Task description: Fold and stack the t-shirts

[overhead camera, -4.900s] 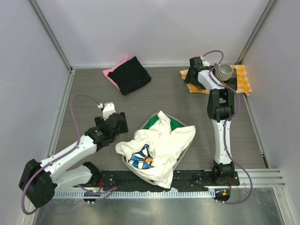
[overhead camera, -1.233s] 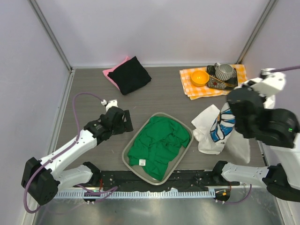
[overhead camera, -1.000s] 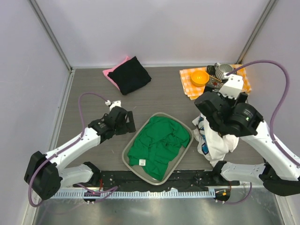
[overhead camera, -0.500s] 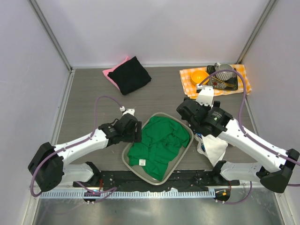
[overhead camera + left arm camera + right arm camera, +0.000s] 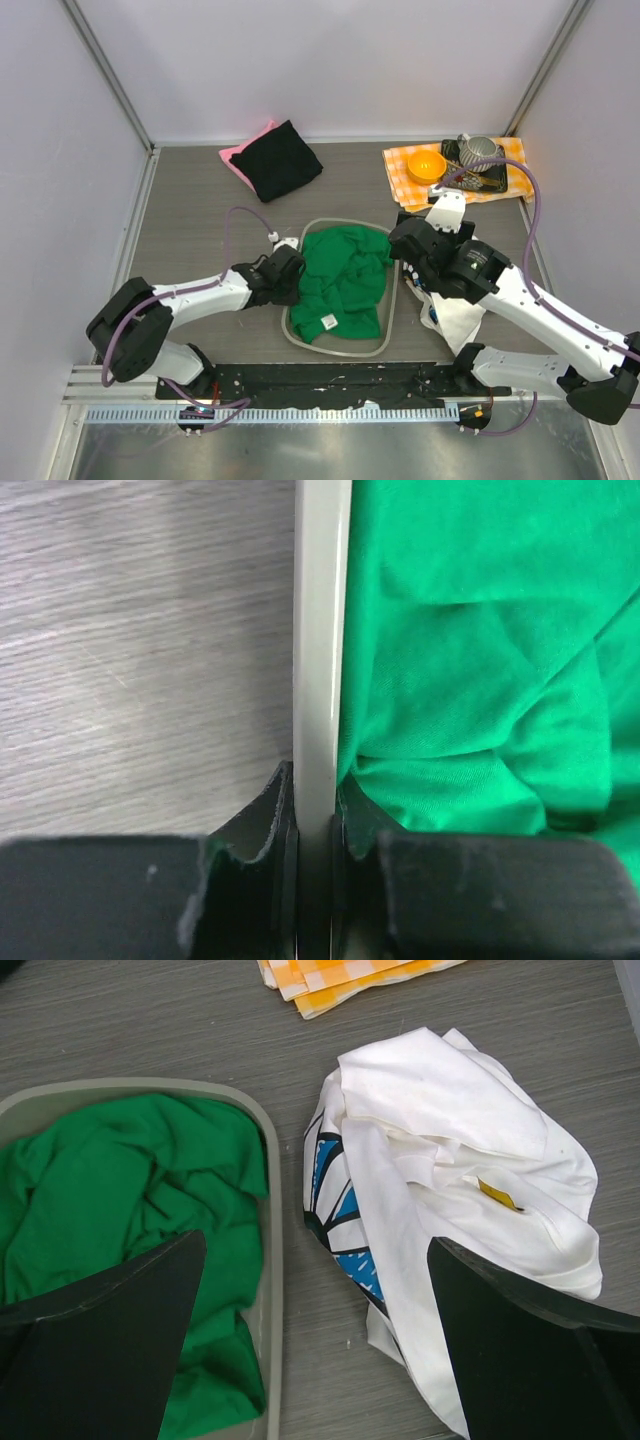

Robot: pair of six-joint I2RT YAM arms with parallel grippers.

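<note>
Left gripper is seen pinched narrow on the grey rim of the basket, one finger outside on the bench side, the other inside against the green t-shirt; only the rim is gripped, no cloth. The green t-shirt is bunched inside the basket, with a white label showing near the front. Right gripper is spread wide and empty, held above the gap between the basket and the white daisy-print t-shirt, which lies crumpled on the bench just right of the basket, blue print partly shown. The black t-shirt is folded on top of the pink t-shirt at the back of the bench, just left of centre, well apart from the basket. The checked cloth with an orange bowl sits far right and is not part of the job. The shirts are judged light, soft and limp: no shape is kept, and they will drape and drag when lifted. A top fold or hem edge is judged the best pinch spot; a shoulder seam or collar would be preferred for spreading, but neither can be picked out in the bunched cloth. A deep pinch risks catching several layers.
</note>
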